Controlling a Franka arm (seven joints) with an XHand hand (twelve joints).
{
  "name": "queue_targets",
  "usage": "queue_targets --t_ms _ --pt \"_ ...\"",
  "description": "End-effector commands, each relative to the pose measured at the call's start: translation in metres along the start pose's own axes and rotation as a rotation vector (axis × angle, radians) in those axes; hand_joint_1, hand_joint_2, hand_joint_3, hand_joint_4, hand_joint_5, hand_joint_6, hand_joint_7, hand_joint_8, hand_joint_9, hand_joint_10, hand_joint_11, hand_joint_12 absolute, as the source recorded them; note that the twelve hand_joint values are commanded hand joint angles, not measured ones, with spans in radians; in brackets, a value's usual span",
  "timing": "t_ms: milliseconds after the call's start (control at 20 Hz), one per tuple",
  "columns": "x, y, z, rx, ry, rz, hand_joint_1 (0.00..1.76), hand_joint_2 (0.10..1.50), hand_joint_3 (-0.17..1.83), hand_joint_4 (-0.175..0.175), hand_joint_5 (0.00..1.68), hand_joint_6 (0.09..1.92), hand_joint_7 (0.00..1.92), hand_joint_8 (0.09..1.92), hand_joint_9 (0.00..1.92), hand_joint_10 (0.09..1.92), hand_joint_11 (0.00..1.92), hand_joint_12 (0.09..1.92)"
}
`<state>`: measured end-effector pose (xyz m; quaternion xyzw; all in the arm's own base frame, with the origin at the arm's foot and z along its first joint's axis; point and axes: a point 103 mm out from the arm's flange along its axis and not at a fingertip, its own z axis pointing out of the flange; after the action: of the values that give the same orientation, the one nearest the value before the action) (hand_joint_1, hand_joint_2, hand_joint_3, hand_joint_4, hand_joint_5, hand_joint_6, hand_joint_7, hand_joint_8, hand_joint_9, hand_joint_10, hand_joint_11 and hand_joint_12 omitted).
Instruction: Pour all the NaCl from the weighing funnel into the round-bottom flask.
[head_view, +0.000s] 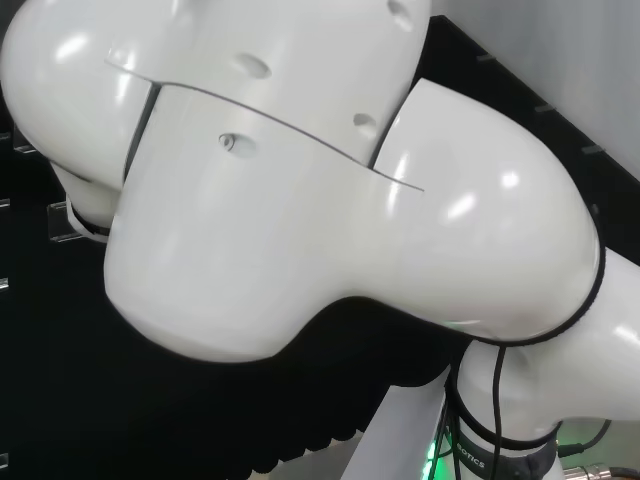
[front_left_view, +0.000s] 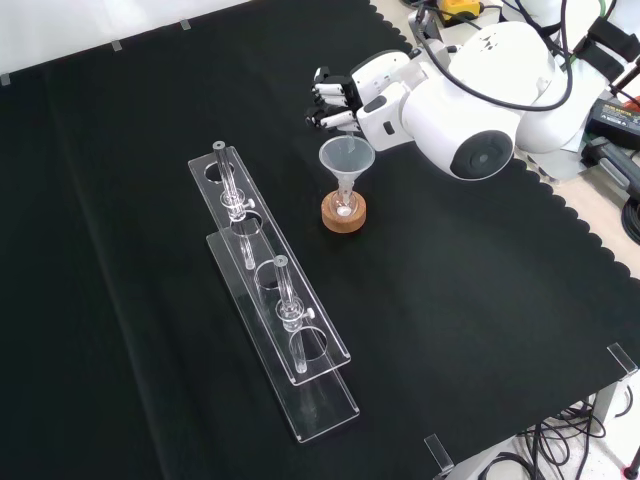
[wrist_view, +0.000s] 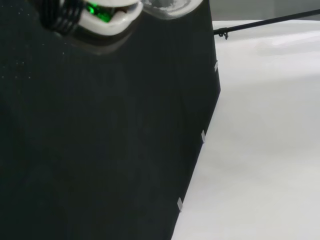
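The black cloth (front_left_view: 480, 300) covers the bench, and the arm's white link with its round grey cap (front_left_view: 470, 125) reaches in from the upper right of the front view. Left of centre lies a long clear acrylic rack (front_left_view: 270, 300), running diagonally from upper left to lower right, with what look like two slim glass pieces standing upright in its holes, one near each end. Just right of the rack's upper end a cork ring (front_left_view: 344, 213) carries the round-bottom flask (front_left_view: 345, 203), whose bulb is hard to make out; a clear funnel (front_left_view: 347, 160) sits upright in its neck, mouth up. The hand (front_left_view: 345, 95) hovers just above and behind that funnel in the front view, apart from it, so the flask lies directly below and slightly nearer the camera than the fingertips. Its fingers are curled inward, and whether they grasp a weighing funnel I cannot tell, as nothing clear shows between them. Judging from this, the pour depends on the hand keeping centred over the funnel's mouth.
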<state>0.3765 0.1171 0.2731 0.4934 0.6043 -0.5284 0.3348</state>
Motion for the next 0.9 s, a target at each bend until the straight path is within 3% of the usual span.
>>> queue_targets --t_ms 50,500,800,900 --pt "-0.0017 0.0005 -0.0046 0.001 -0.03 0.001 1.12 0.74 0.46 0.175 1.33 0.49 0.48 0.71 1.07 0.25 0.96 0.95" --pt "-0.008 0.0005 -0.0098 0.001 -0.082 0.017 1.12 0.74 0.46 0.175 1.33 0.49 0.48 0.71 1.07 0.25 0.96 0.95" --pt "-0.0073 0.0007 -0.0077 0.004 -0.06 0.016 1.12 0.74 0.46 0.175 1.33 0.49 0.48 0.71 1.07 0.24 0.95 0.95" --pt "-0.0096 0.0007 -0.0056 0.008 -0.016 0.015 1.12 0.74 0.46 0.175 1.33 0.49 0.48 0.71 1.07 0.24 0.95 0.95"
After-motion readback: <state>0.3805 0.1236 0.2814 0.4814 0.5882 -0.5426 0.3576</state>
